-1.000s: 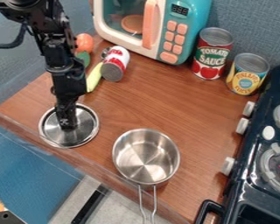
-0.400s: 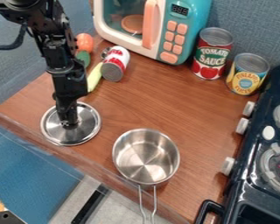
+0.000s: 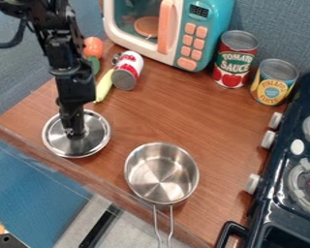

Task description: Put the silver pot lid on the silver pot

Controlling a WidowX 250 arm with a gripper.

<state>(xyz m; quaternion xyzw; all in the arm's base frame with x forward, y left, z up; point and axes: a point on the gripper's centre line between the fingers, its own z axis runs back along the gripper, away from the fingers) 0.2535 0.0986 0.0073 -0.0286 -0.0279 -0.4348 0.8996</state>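
well, the silver pot (image 3: 161,174) stands on the brown worktop (image 3: 138,116), its bright inner floor facing up and its wire handle (image 3: 170,220) pointing to the near edge. the silver lid (image 3: 94,138) is near the pot, up and to the left of it in view and apart from it, so the pot is uncovered. whether the lid sits flat or slightly raised i can't tell. the black gripper (image 3: 74,133) hangs down over the middle of the lid, left of the pot; i can't tell whether its jaws are apart, together or clamped on the lid.

as for labels, beyond the pot to the upper right stands a red can (image 3: 235,60), with pale lettering on a green patch above red fruit pictures. just beside it, also up and right from the pot, a yellow can (image 3: 274,82) has a round blue badge with print on it. a red and white can (image 3: 128,70) lies on its side behind the pot, also lettered, its metal end towards the camera.

farther behind the pot, the turquoise toy microwave (image 3: 212,29) has a small dark display (image 3: 199,10) with digits, and a round orange piece (image 3: 147,26) inside. right of the pot is the dark toy stove (image 3: 268,213), with 3 white knobs along the side facing the pot.
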